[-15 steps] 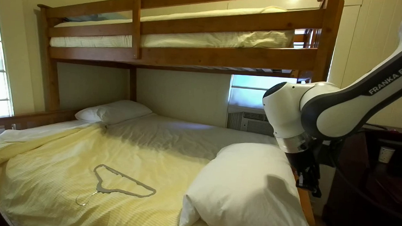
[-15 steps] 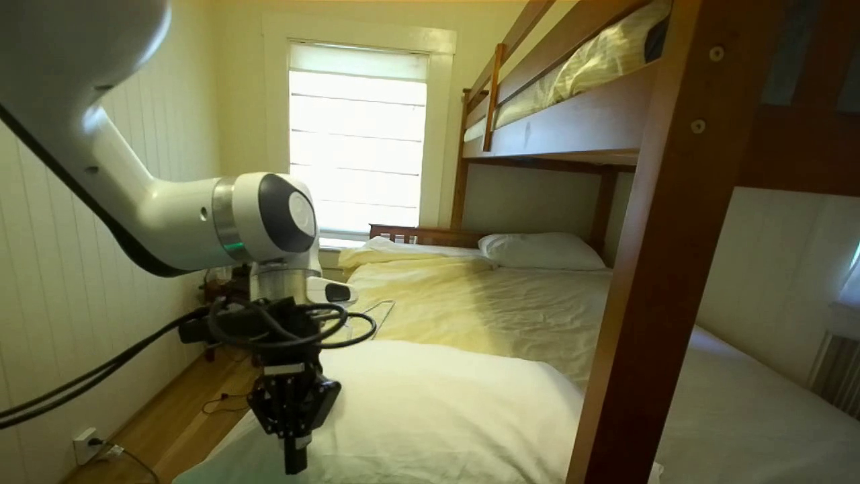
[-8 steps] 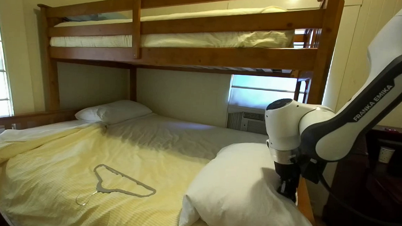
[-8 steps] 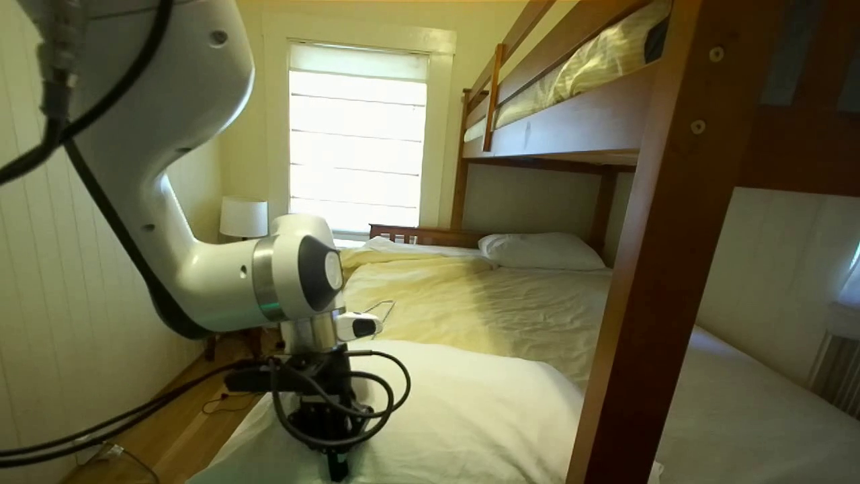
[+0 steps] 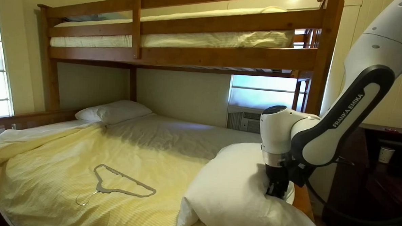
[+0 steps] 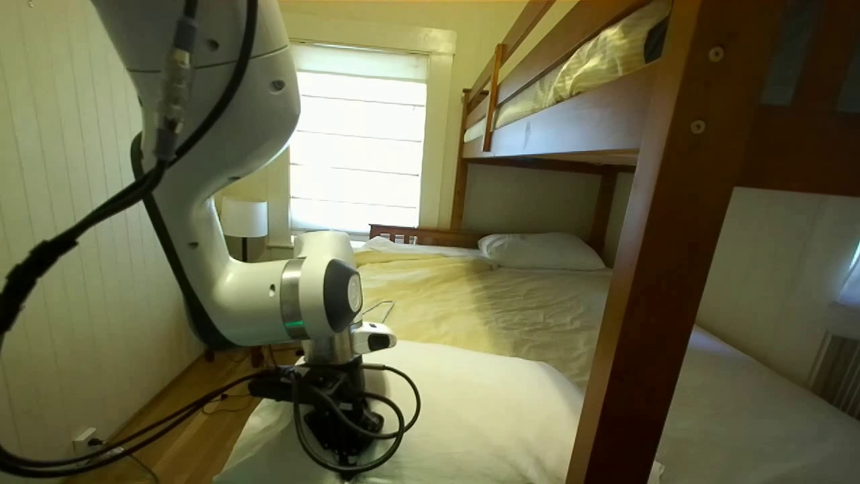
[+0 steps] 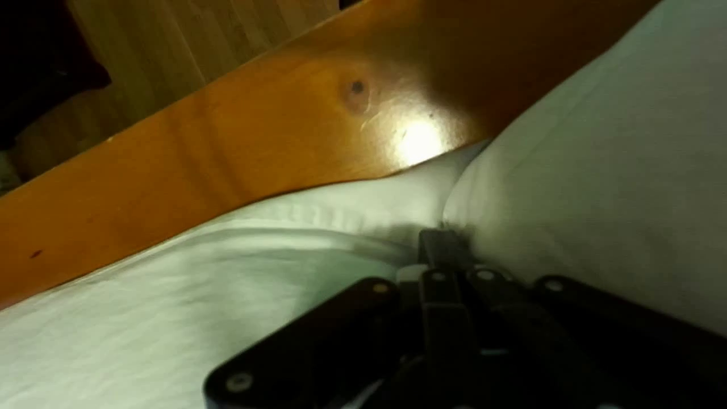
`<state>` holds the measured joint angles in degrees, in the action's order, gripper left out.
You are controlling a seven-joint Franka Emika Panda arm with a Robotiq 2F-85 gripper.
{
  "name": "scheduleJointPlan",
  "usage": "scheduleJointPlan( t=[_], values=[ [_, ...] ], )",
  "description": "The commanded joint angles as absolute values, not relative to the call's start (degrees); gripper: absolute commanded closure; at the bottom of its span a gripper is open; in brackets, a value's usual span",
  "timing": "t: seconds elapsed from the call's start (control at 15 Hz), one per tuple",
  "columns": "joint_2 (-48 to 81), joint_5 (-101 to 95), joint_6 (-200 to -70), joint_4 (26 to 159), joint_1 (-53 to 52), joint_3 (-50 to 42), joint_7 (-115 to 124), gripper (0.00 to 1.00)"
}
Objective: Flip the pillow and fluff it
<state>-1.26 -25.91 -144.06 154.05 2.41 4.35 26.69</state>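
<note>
The pillow [image 5: 231, 189] is large, plump and white and lies at the bed's near end in both exterior views; it also shows there [image 6: 463, 403]. Its side by the wooden rail is dented inward around my gripper [image 5: 275, 194]. My gripper is shut, with its fingertips pressed low into that dent. In an exterior view the gripper [image 6: 347, 470] points straight down and its tips are mostly hidden. In the wrist view the shut fingertips [image 7: 446, 250] touch pillow fabric [image 7: 602, 193] on the right. I cannot tell whether anything is pinched between them.
The wooden bed rail [image 7: 272, 136] runs close beside the gripper. A grey hanger [image 5: 126, 182] lies on the yellow cover. A smaller white pillow [image 5: 116, 111] lies at the far end. A bunk post [image 6: 665, 269] and the upper bunk stand near the arm.
My gripper has come down from above the rail-side edge and pushed inward into the pillow. The pillow's side has caved in and its near corner now bulges out. The gripper stays shut.
</note>
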Motion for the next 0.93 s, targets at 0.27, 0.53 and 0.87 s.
scheduleJointPlan(
  t=[0.27,0.53,0.87],
  values=[
    [10.34,-52.89,-145.8,140.65,0.88,2.05,53.89,1.0],
    [19.01,-59.47,-145.83,131.81,-2.05,-0.09,69.29,1.0],
    [29.06,-60.68,-143.97,129.89,-5.23,-1.25,78.65,1.0]
  ],
)
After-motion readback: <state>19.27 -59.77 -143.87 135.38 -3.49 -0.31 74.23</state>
